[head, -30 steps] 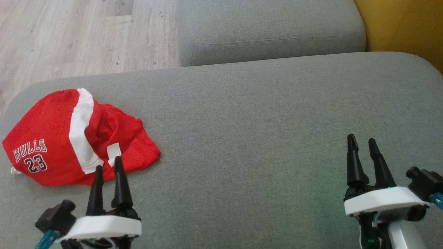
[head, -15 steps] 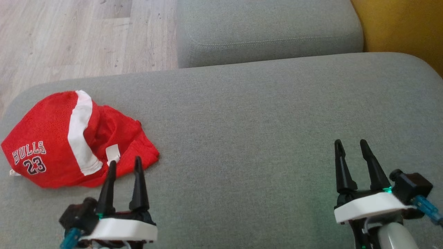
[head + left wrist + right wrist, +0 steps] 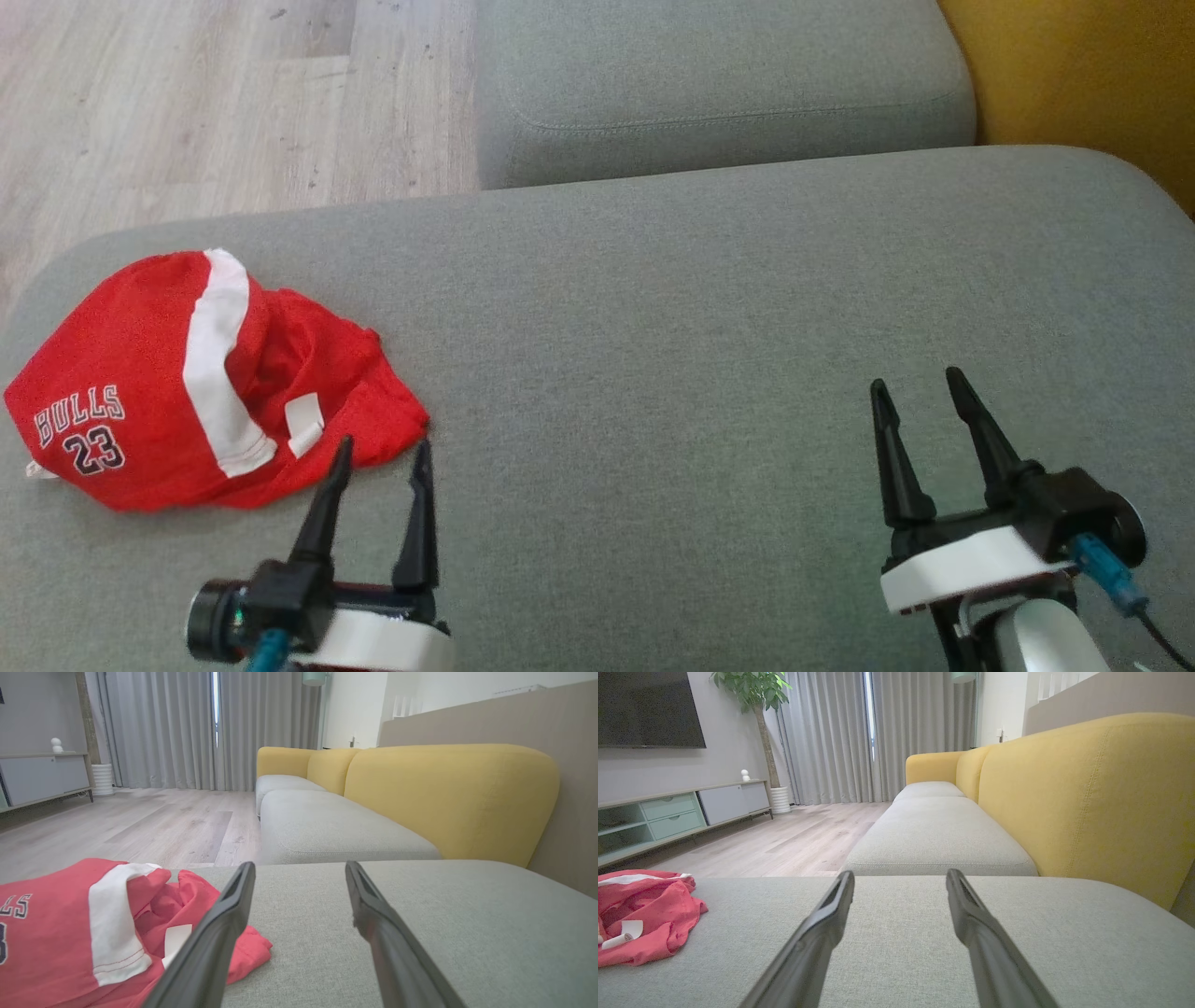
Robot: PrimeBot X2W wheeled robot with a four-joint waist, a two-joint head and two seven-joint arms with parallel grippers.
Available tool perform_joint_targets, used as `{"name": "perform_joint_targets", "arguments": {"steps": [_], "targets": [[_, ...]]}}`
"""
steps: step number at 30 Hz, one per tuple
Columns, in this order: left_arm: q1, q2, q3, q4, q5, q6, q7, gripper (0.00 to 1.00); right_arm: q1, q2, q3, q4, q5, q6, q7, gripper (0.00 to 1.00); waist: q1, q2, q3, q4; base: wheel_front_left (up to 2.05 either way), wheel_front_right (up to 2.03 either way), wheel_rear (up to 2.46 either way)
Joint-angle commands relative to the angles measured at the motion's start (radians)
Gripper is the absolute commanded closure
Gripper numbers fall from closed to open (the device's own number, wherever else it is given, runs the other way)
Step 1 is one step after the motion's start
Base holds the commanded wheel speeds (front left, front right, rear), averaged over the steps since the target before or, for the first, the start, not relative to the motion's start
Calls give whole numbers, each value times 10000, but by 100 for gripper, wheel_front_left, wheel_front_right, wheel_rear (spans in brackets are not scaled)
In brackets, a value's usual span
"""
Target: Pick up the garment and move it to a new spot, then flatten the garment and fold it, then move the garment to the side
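Red mesh garment (image 3: pixel 131 373), white-banded and lettered "BULLS 23", is lying crumpled at the left end of the grey seat cushion (image 3: pixel 700 317). The left gripper (image 3: pixel 385 441) is hovering at its near right edge, fingers spread wide and gripping nothing; whether a tip is touching the cloth I cannot tell. The right gripper (image 3: pixel 915 377) is hanging well apart to the right, likewise spread and empty. Beyond, a second grey cushion (image 3: pixel 719 84) is meeting a yellow backrest (image 3: pixel 1074 65), with pale wood floor (image 3: pixel 187 93) and grey curtains (image 3: pixel 177 728) behind.
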Motion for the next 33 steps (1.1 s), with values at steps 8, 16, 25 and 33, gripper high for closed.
{"name": "perform_joint_targets", "arguments": {"steps": [8,16,25,33], "targets": [[-242,187,-261,-454,814,571,-364,0,-315,-85,449,-655,-1033,70,-373,0,0,-1,-45,-12,0,0,0],[59,-231,571,-847,217,99,-572,0,-113,-89,356,-643,33,74,-580,0,0,-1,-45,23,0,0,0],[370,-471,1184,-24,-690,-926,-690,0,81,-91,119,534,1250,77,-697,0,0,-1,-88,32,0,0,0],[243,-476,1068,414,-987,-990,-690,0,-136,-91,198,1127,1650,77,-697,0,0,-1,-81,-28,0,0,0]]}}
